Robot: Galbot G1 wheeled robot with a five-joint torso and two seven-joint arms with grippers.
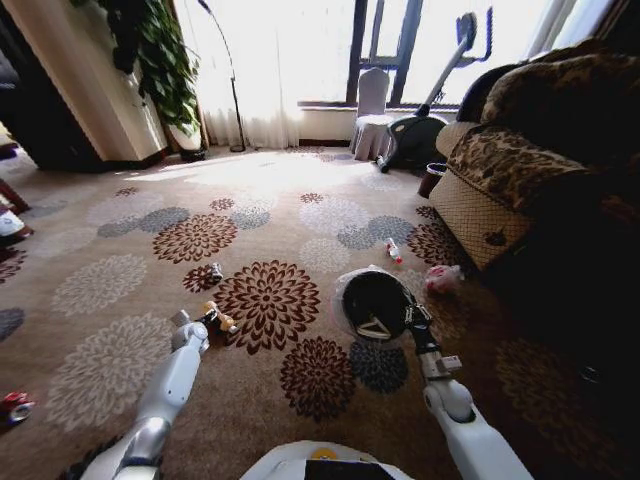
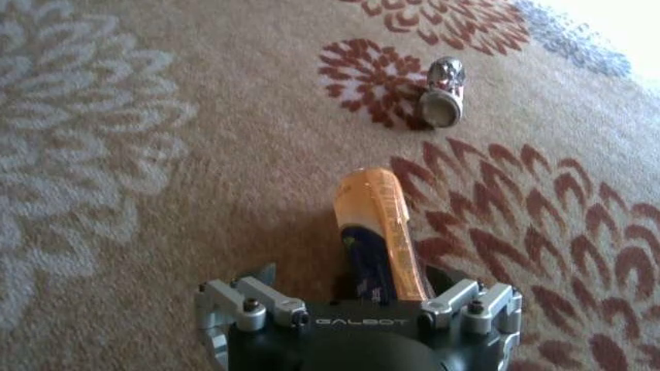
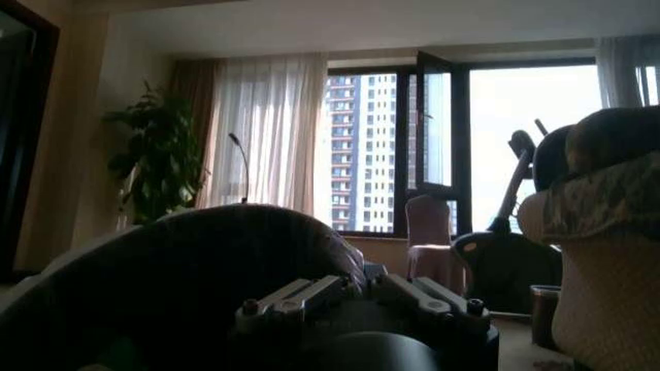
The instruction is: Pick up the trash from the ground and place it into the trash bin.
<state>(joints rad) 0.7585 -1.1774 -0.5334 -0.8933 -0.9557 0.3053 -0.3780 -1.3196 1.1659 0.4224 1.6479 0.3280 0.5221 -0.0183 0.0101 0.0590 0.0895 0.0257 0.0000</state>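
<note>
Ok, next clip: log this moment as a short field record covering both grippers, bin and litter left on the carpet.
left gripper: low over the carpet, around an orange packet
right gripper: at the trash bin rim
bin: tipped toward the robot, with something pale inside
litter on carpet: small can, red-capped bottle, pink bag by the sofa

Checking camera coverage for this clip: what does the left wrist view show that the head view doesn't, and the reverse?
The left wrist view alone shows the orange packet close up, lying between the left gripper's fingers. The head view alone shows the trash bin, the right gripper at its rim, the red-capped bottle and the pink bag. Both show the patterned carpet and the small can.
</note>
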